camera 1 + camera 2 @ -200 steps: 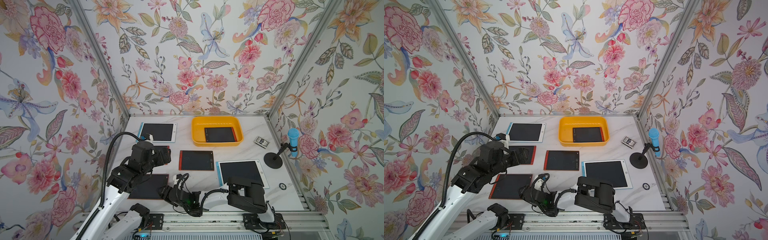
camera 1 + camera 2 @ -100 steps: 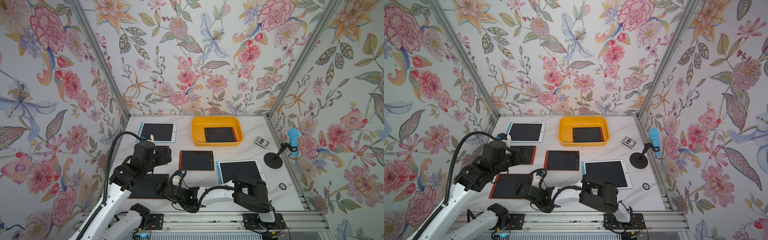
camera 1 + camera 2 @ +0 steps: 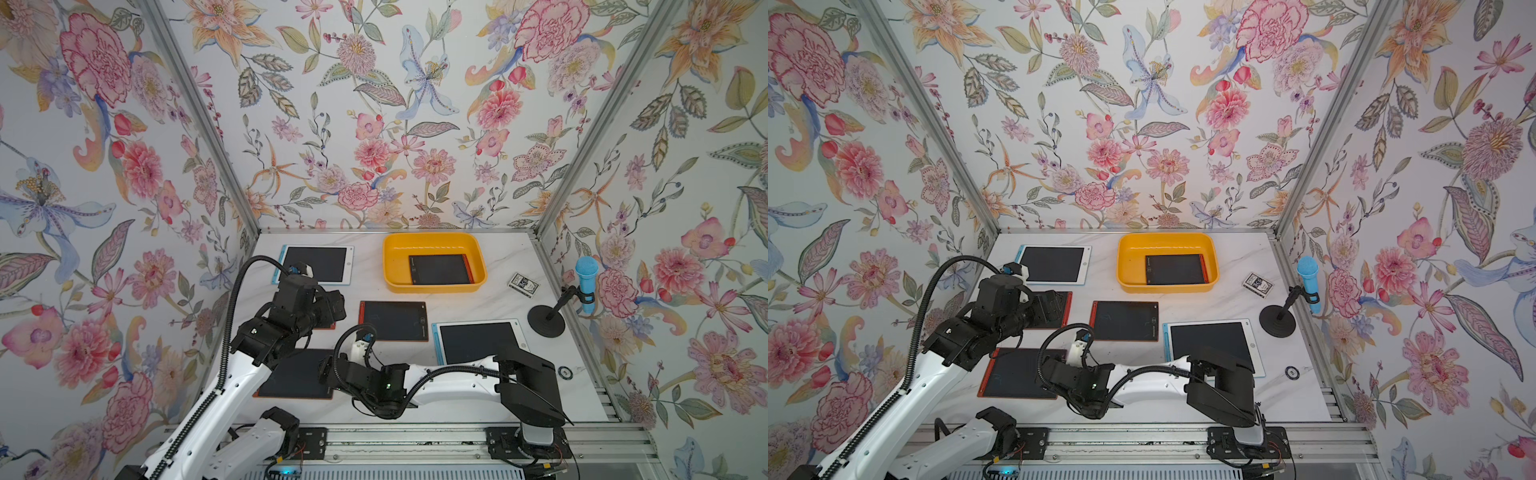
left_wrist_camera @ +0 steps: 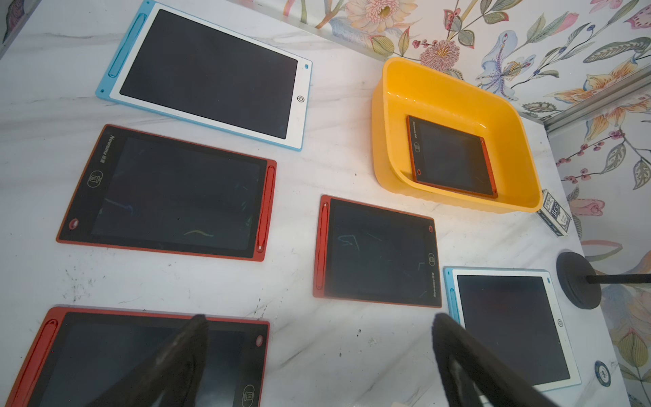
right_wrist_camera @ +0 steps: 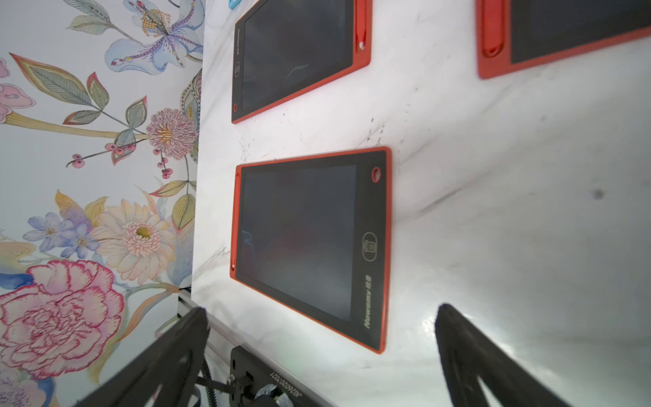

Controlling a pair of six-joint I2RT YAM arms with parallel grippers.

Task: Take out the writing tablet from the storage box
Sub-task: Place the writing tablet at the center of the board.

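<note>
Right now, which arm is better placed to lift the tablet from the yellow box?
Likely left: the left end effector faces the storage box and writing tablet; the right end effector points away.

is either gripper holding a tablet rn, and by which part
Nothing is held: the left gripper and right gripper both stand open and empty. The writing tablet lies untouched in the storage box.

"Newsmy" on front red tablet [image 5: 310, 246], "Newsmy" on middle red tablet [image 4: 377, 252]
</note>
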